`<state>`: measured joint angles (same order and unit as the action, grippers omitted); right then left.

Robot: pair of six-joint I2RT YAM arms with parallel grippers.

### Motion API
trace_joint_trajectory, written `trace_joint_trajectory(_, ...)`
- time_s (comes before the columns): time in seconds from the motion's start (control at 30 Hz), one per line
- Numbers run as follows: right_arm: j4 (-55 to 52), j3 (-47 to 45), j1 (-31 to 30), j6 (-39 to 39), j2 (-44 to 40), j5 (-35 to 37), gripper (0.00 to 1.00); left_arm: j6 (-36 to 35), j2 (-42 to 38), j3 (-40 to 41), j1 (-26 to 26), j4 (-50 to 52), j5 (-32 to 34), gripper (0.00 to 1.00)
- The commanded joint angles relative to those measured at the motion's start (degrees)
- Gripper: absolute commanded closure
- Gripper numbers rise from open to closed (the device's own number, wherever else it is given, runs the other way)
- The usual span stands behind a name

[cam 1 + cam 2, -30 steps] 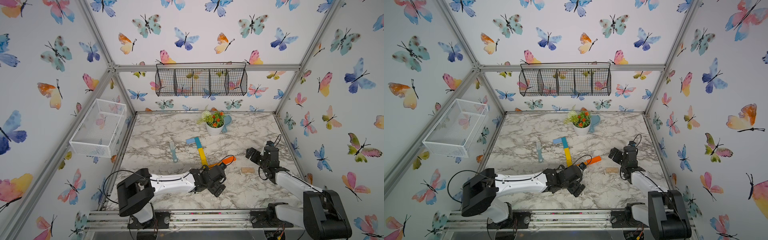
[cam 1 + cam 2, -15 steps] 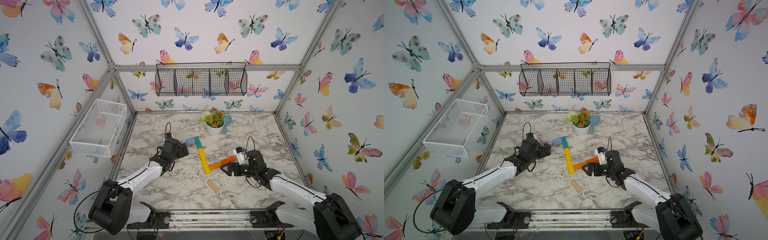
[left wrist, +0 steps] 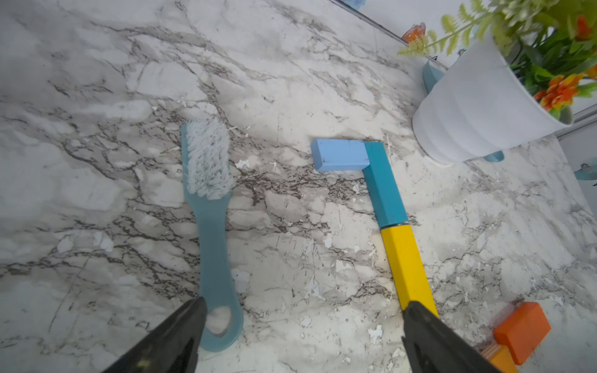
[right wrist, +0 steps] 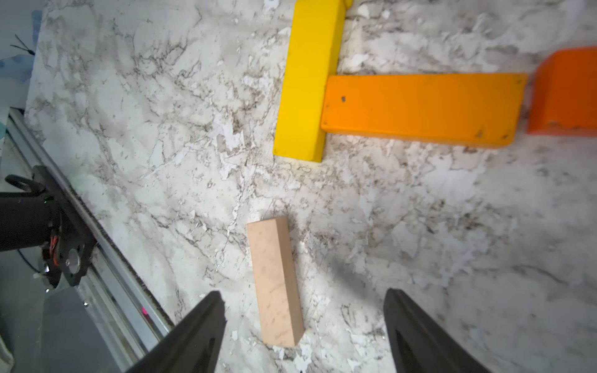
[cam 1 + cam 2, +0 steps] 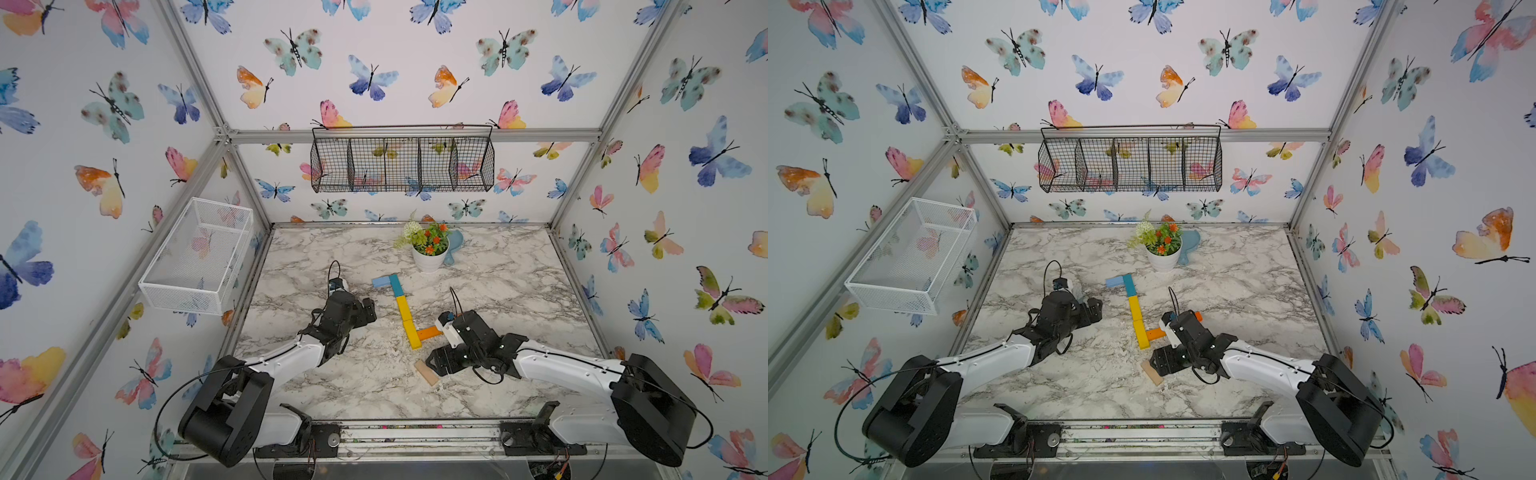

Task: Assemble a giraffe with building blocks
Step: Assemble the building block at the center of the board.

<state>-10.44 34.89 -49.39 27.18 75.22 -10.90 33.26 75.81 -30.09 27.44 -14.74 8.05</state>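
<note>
A half-built giraffe [image 5: 403,307] of coloured blocks lies flat in the middle of the marble table [image 5: 498,282].
The right gripper [image 4: 303,292], jaws apart, straddles a loose plain-wood block [image 4: 276,281] without touching it, near the giraffe's orange body bar [image 4: 420,106]. The left gripper [image 3: 303,306] gapes wide and empty beside a teal brush [image 3: 210,193].

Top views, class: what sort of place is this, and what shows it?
Probably a robot test cell, not a home: an aluminium frame holds butterfly-papered walls, a left arm and right arm sit on a front rail, and building blocks lie on a marble-patterned table.
</note>
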Motion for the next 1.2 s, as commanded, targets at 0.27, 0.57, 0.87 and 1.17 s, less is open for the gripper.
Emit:
trace_joint_trajectory(0.27,-8.9,8.55,-10.91,-2.42,8.46,12.05,0.25,-1.17,-0.59,-0.52,0.06,-0.73,-0.34,0.02)
trace_joint_trajectory(0.57,-7.42,8.56,-13.33,1.58,13.56,13.06,0.29,-2.02,1.52,-2.37,0.03,1.16,-0.69,0.02)
trace_joint_trajectory(0.87,-9.07,10.61,-14.86,8.47,17.38,16.84,0.74,-2.01,0.95,-2.89,0.13,2.35,-0.77,0.02)
trace_joint_trajectory(1.17,-11.89,15.38,-14.85,16.37,21.22,15.71,0.94,-2.58,-0.14,-2.75,0.07,2.61,-0.4,0.02)
